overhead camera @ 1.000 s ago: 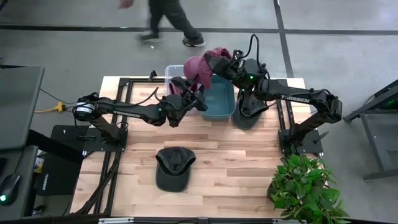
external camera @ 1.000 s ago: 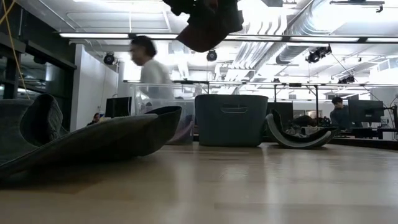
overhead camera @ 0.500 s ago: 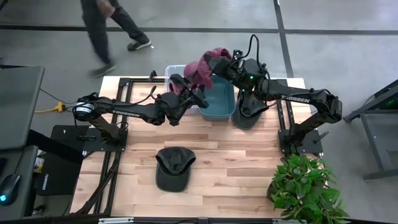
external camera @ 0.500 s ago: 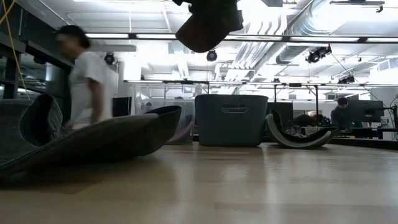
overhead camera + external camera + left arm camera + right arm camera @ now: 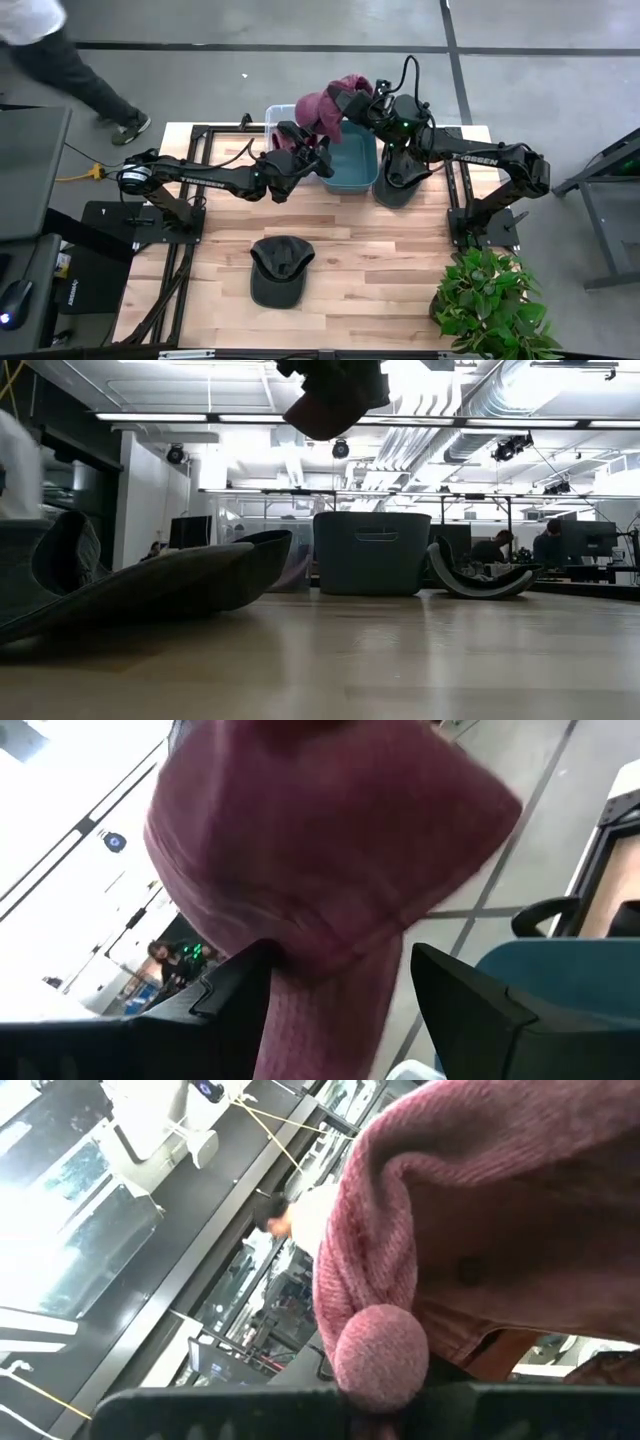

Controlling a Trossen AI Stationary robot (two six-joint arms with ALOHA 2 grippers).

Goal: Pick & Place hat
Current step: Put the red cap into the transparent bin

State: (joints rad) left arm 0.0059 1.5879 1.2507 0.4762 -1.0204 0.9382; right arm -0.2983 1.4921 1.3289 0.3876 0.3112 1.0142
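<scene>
Maroon knit hat (image 5: 322,108) with a pom-pom hung in the air above the far edge of the table (image 5: 380,270), gripped only by the right gripper. From above, the right gripper (image 5: 347,101) held one side of it over the teal bin (image 5: 352,165), while the left gripper (image 5: 318,152) reached up toward its lower edge, between the teal bin and the clear bin (image 5: 276,117) beside it. In the left wrist view the hat's fabric (image 5: 320,870) dropped between that arm's two dark fingers (image 5: 235,990), which stood fairly wide with the cloth passing between them; they were not pinching it. In the right wrist view the pom-pom (image 5: 380,1355) rested against the dark fingers and the knit ran down into them, so those jaws were closed on the hat. A dark cap (image 5: 279,268) lay flat on the near middle of the wooden table, well apart from both arms. Another dark hat (image 5: 395,185) sat just beside the teal bin under the right arm. A potted plant (image 5: 495,305) stood at the near right corner. A person (image 5: 60,60) was on the floor beyond the table's left end
</scene>
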